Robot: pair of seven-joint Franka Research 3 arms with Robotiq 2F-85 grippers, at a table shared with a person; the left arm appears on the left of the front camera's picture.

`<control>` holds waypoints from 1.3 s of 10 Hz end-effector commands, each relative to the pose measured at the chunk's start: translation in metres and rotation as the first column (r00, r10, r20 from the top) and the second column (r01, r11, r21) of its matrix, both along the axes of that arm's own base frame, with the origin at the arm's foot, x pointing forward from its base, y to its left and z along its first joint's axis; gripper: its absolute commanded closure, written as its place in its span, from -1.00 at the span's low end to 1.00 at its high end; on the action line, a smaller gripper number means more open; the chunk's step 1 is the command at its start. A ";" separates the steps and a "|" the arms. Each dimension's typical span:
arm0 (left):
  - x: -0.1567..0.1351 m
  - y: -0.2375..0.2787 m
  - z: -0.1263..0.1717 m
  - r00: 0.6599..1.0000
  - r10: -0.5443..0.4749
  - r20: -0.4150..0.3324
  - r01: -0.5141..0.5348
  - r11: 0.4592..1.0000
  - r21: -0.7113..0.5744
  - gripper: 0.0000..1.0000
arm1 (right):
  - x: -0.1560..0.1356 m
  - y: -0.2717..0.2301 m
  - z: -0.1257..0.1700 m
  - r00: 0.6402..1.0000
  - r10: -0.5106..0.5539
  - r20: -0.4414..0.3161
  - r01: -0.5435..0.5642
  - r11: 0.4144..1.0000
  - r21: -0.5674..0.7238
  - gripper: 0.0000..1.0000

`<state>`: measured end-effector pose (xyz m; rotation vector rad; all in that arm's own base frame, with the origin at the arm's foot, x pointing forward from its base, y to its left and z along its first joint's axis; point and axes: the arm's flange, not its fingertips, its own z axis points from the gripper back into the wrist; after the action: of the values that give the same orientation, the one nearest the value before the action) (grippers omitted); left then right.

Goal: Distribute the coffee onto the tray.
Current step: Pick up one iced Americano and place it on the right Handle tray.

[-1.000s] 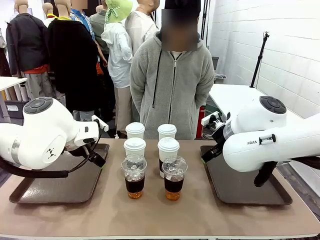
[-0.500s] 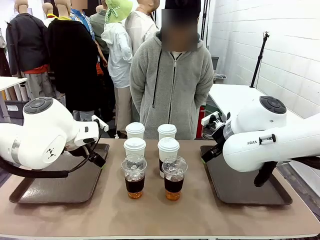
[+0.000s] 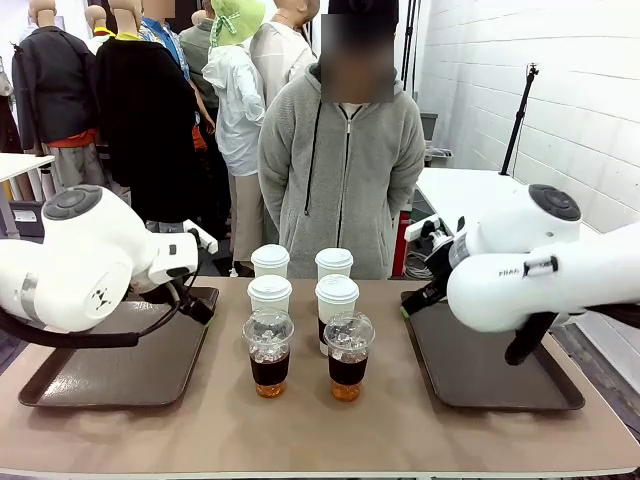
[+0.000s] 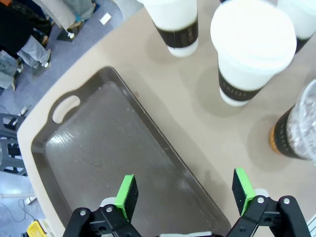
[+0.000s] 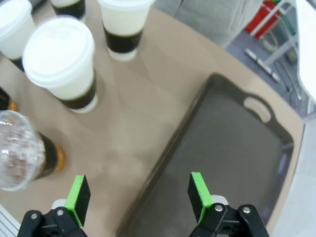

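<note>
Left pincer point(image 4: 185, 192) hangs spread over the left tray point(image 4: 98, 153)'s long edge; the right pincer point(image 5: 139, 195) is spread likewise over the right tray point(image 5: 232, 148)'s edge. Four lidded paper cups point(image 3: 337, 300) and two iced coffees point(image 3: 268, 352) stand bunched mid-frame on the surface point(image 3: 400, 430), with bare strips between them and either tray.

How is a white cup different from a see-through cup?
The white cups hide their drink; the see-through cups show dark coffee inside. The white cups have flat white lids; the see-through cups have domed ones. The white cups wear dark sleeves; the see-through cups do too. Both stand upright on the table.
</note>
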<state>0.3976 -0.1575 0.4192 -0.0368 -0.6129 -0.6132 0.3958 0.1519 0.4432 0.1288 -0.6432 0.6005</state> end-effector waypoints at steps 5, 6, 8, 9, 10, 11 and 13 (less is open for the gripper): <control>0.013 0.043 0.070 0.998 -0.065 0.003 0.064 0.972 -0.225 -1.00 | 0.007 -0.054 0.047 0.997 0.082 -0.007 -0.076 0.949 0.305 -1.00; 0.011 0.049 0.073 0.997 -0.073 0.005 0.072 0.969 -0.237 -1.00 | 0.008 -0.058 0.047 0.995 0.098 -0.008 -0.089 0.934 0.347 -1.00; 0.009 0.063 0.074 0.992 -0.126 0.023 0.127 0.943 -0.309 -1.00 | 0.006 -0.070 0.049 0.990 0.139 -0.008 -0.122 0.894 0.431 -1.00; 0.008 0.071 0.071 0.989 -0.142 0.032 0.145 0.927 -0.345 -1.00 | 0.005 -0.077 0.049 0.990 0.141 -0.008 -0.121 0.879 0.461 -1.00; 0.006 0.080 0.067 0.990 -0.137 0.031 0.138 0.915 -0.378 -1.00 | 0.003 -0.082 0.048 0.990 0.138 -0.007 -0.117 0.865 0.488 -1.00; 0.003 0.086 0.062 0.990 -0.139 0.033 0.140 0.900 -0.412 -1.00 | 0.001 -0.088 0.046 0.989 0.145 -0.006 -0.121 0.849 0.514 -1.00; -0.001 0.097 0.050 0.992 -0.121 0.020 0.116 0.869 -0.481 -1.00 | -0.003 -0.098 0.040 0.990 0.141 -0.021 -0.105 0.823 0.558 -1.00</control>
<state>0.4023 -0.0648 0.4875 -0.4873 -0.7364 -0.5604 0.3921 0.0580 0.4944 0.7020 -0.7384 0.5061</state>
